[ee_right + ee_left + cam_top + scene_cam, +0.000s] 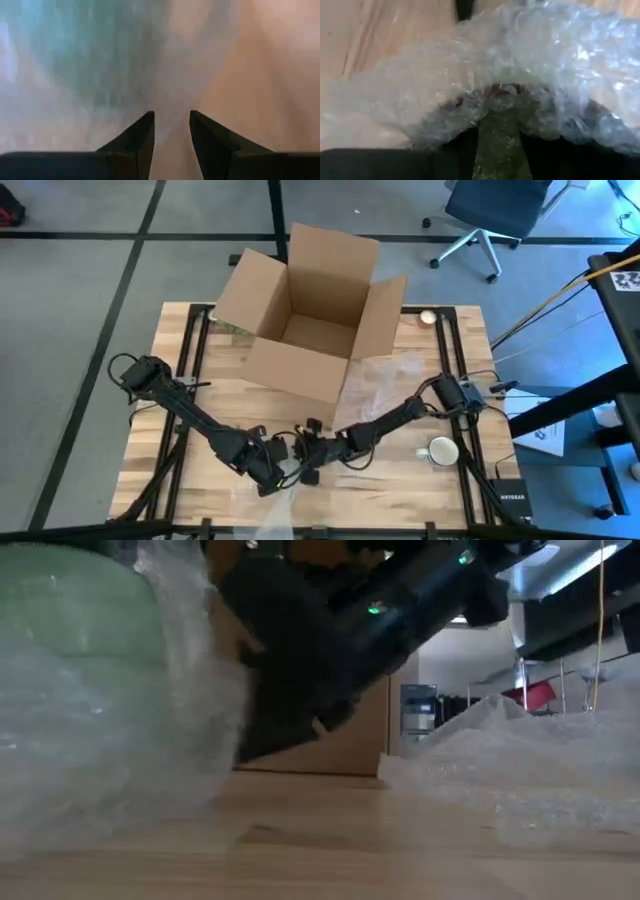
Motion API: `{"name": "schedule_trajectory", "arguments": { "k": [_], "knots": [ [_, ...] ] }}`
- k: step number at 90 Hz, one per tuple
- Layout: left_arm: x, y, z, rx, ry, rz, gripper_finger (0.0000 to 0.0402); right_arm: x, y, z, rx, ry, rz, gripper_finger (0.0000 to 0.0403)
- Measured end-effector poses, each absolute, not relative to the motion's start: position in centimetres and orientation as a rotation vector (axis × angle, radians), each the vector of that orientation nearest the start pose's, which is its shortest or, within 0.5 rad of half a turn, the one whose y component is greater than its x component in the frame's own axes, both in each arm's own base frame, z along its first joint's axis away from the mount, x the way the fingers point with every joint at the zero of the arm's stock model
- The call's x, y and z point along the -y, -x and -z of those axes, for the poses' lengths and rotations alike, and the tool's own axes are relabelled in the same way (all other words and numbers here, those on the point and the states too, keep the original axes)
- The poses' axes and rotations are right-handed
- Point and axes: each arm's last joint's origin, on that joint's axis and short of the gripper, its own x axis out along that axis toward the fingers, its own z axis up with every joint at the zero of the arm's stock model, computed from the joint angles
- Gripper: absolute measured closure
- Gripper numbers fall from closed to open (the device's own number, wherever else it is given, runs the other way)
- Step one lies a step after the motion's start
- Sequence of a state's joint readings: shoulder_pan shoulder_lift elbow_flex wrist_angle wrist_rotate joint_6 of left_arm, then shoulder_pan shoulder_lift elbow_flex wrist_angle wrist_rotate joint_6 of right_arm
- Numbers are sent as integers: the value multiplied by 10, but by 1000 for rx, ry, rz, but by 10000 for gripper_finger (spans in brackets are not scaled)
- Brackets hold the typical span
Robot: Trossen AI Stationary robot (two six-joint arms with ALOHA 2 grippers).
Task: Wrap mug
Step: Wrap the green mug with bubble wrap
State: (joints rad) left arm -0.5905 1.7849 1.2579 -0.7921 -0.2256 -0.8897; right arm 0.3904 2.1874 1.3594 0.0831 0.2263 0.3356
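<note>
Green mug (75, 610): you have it under bubble wrap (535, 75), sitting directly in front of both grippers near the front edge of the counter (170, 430); through the film only a green blur shows, so handle and tilt cannot be told. Your left gripper (500, 145) is pressed against the bundle, wrap bunched between its fingers and clamped there. Your right gripper (171, 131) meets the bundle from the opposite side, fingers (137, 137) narrowly parted, blurred wrap close ahead of the tips; whether they pinch any film cannot be told. More loose wrap (385, 380) lies behind the right gripper, along that arm. A white mug (441, 450) stands uncovered well off to the right gripper's outer side. An open cardboard box (310, 310) sits beyond both grippers at the counter's far side.
</note>
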Motion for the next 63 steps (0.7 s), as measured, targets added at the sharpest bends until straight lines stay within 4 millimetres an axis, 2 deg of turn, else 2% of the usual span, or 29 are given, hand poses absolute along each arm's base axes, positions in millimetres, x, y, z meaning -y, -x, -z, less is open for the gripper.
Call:
{"name": "schedule_trajectory", "arguments": {
  "k": [7,18,31,39,51,63],
  "knots": [
    [186,-289,-200,-1206,235,-242,277,-166,-416,-125,-759,-83,-53,292],
    [184,-292,-202,-1187,234,-256,277,-163,-405,-153,-803,-68,-76,292],
    [182,-294,-201,-1216,256,-234,277,-167,-390,-179,-819,-28,-67,292],
    [182,-294,-201,-1223,269,-227,277,-170,-387,-186,-802,-30,-82,292],
    [181,-295,-201,-1242,273,-199,277,-171,-387,-186,-829,-82,-146,292],
    [179,-295,-202,-1252,298,-210,272,-170,-386,-186,-833,-87,-137,280]
  ]
}}
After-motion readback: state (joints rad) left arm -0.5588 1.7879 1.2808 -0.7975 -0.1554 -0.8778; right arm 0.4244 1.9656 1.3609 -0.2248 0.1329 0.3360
